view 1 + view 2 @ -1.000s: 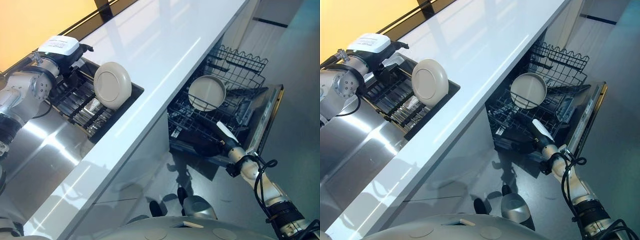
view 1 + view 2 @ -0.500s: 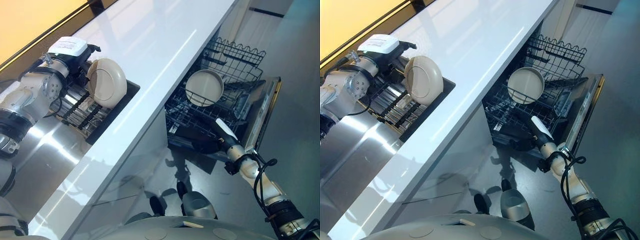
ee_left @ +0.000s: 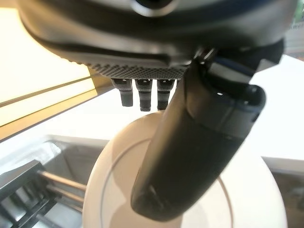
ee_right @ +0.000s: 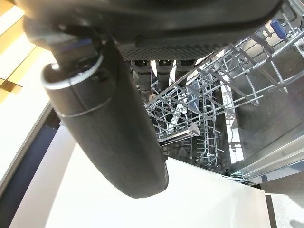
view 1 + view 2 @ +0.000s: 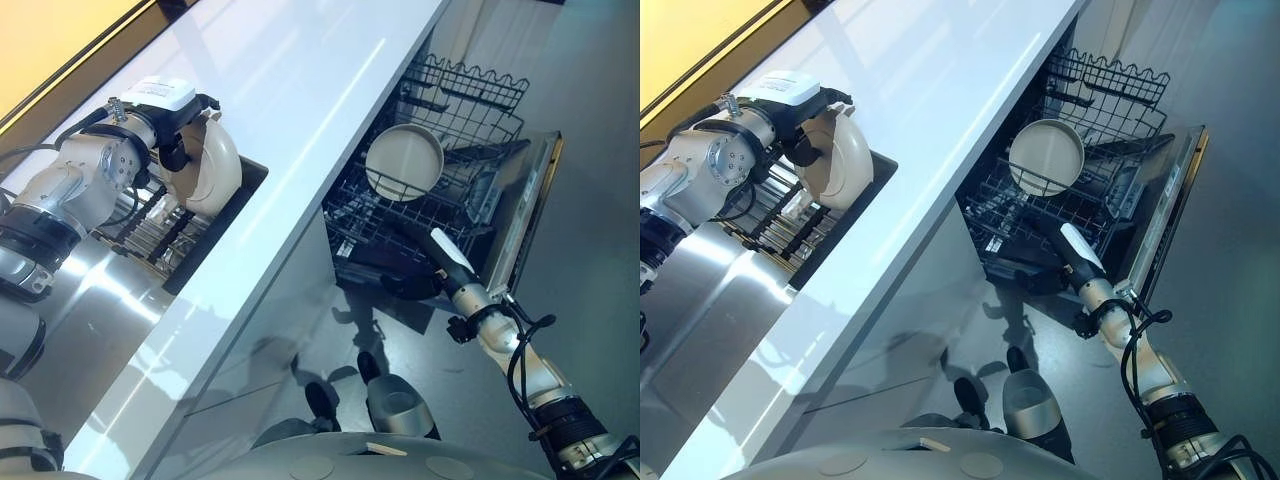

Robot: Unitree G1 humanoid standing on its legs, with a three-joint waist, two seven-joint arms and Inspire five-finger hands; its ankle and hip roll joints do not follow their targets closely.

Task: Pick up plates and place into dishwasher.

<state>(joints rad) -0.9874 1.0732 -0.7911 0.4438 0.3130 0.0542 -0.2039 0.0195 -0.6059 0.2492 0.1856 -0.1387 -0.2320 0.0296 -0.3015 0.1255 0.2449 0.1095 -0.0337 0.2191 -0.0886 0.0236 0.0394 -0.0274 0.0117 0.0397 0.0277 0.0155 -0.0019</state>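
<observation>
Since a second ago, the cream plate [image 5: 208,168] in the drying rack [image 5: 165,235], upper left of the frame, has been reached by the left hand [image 5: 180,152], still open at its rim. The pick-up seems under way. The right hand [image 5: 440,262] hangs relaxed beside the dishwasher rack [image 5: 440,200], where another plate [image 5: 404,162] stands.

Occlusions and cut-offs, sink side and dishwasher side.
We saw the left hand [image 5: 178,152] in front of the cream plate [image 5: 210,168] in the sink rack [image 5: 150,222]; head views hid its fingers. In the left wrist view the thumb [image 3: 190,142] blocked the plate's middle and the frame cut its lower rim, so we couldn't confirm a grip. The right hand [image 5: 1048,278] merged into the dark lower dishwasher rack [image 5: 1040,215]; its fingertips [image 4: 164,71] vanished among the wires, contact unclear.
</observation>
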